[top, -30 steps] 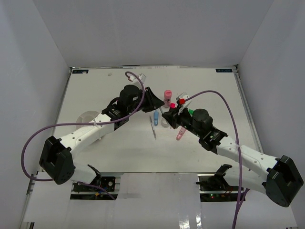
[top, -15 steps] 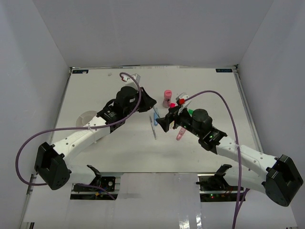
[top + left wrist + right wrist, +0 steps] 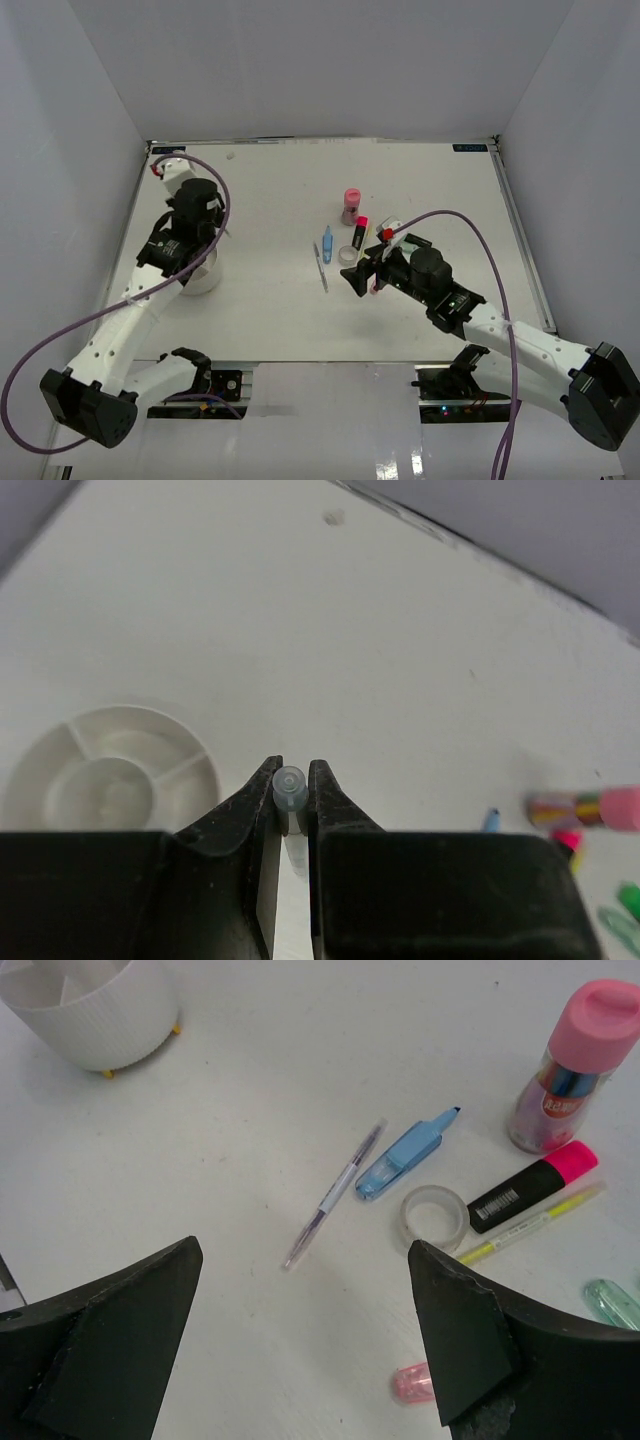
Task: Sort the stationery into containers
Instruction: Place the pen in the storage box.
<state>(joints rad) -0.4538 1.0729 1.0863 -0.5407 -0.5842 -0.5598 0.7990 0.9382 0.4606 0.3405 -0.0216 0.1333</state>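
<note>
- The left hand (image 3: pixel 292 776) is clamped on a clear-capped pen (image 3: pixel 289 788), whose capped end points toward the wrist camera. The right hand (image 3: pixel 303 1250) has its fingers wide apart and holds nothing.
- In the left wrist view the white container (image 3: pixel 62 748), round and divided into compartments, lies below and to the left of the held pen, not directly under it. Releasing here would probably drop the pen on the bare surface (image 3: pixel 400 660), or on the rim, where it could bounce out.
- The pen is slim and smooth. It could pivot or slide between the fingers while being carried, and would then enter the container at a slant.
- A pen that lands across a divider may lean over the wall and tip out.
- The container looks light. A low approach by the hand could nudge it aside.
- Below the right hand the stationery lies crowded. The tape roll (image 3: pixel 435 1215) sits just beside the black marker (image 3: pixel 520 1192) and a thin yellow pen (image 3: pixel 540 1215). The blue pen (image 3: pixel 405 1150) lies near the thin grey pen (image 3: pixel 335 1195). Closing there may trap two items or push a neighbour away.
- The pink cylinder (image 3: pixel 580 1060) stands upright, and a sideways brush could topple it.
- The pink highlighter (image 3: pixel 412 1382) lies close by the hand's right-side finger and could be pushed when the hand descends.
</note>
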